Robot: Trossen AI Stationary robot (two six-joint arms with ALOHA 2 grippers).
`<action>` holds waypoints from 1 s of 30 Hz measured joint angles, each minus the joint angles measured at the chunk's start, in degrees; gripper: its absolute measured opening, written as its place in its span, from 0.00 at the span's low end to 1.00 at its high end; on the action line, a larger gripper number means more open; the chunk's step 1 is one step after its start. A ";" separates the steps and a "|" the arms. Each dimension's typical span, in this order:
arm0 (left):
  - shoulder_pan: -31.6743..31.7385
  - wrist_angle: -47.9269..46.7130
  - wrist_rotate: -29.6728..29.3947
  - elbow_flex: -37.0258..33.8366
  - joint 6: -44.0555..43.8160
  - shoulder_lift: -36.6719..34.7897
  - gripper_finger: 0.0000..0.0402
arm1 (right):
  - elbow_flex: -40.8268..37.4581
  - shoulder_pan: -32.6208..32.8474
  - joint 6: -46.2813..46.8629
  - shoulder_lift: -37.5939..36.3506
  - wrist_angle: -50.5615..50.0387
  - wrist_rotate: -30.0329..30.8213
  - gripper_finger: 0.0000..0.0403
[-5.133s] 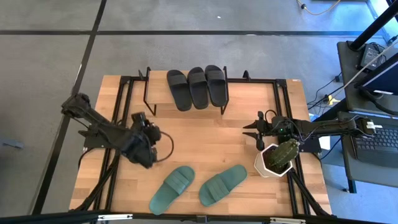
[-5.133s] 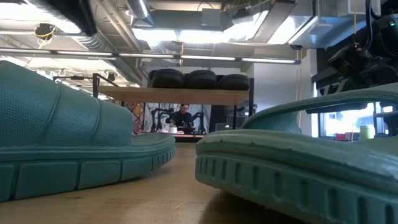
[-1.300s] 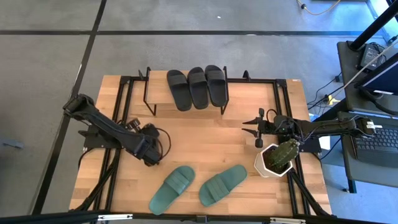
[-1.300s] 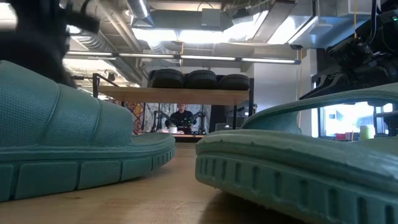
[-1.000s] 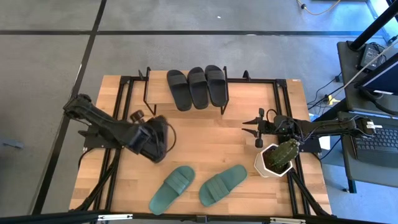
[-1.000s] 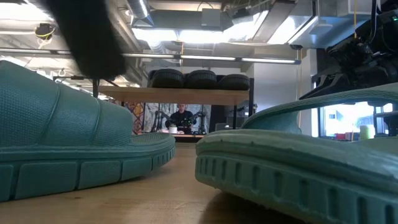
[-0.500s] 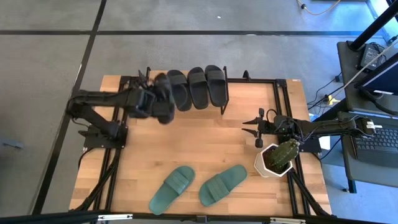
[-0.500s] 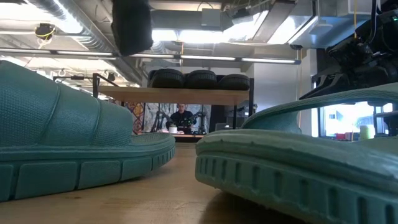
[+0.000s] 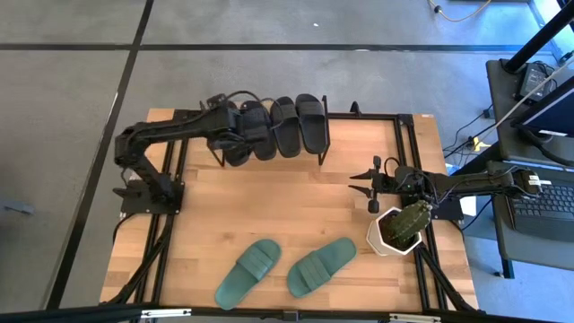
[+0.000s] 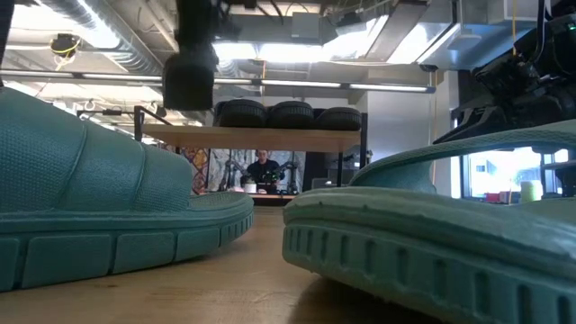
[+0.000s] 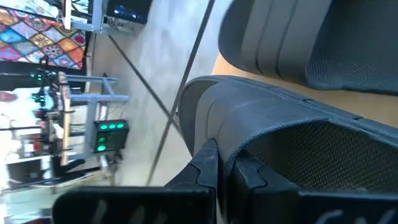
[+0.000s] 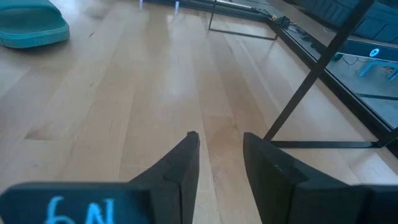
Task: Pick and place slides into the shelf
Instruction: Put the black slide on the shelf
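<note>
The left gripper (image 9: 235, 135) has its fingers pinched on a black slide (image 9: 240, 131) at the shelf's (image 9: 318, 144) left end, beside three black slides (image 9: 285, 124). The right gripper (image 9: 362, 186) waits half open above the tabletop (image 9: 305, 206).

Bright, even daylight fills the overhead view, with only faint shadows on the tabletop (image 9: 296, 202); at table height, ceiling lights (image 10: 270, 49) glare white, and the near teal slides (image 10: 99, 207) loom soft. The left wrist view is fairly sharp.
</note>
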 joint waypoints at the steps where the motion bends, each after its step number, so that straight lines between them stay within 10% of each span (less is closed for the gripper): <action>1: 0.36 0.08 -0.04 0.00 1.00 0.89 0.01 | 0.00 -0.01 -0.01 0.00 0.02 0.01 0.31; 30: 8.18 13.71 0.89 -0.04 28.16 7.46 0.01 | 0.00 -0.01 0.00 0.02 0.00 0.00 0.31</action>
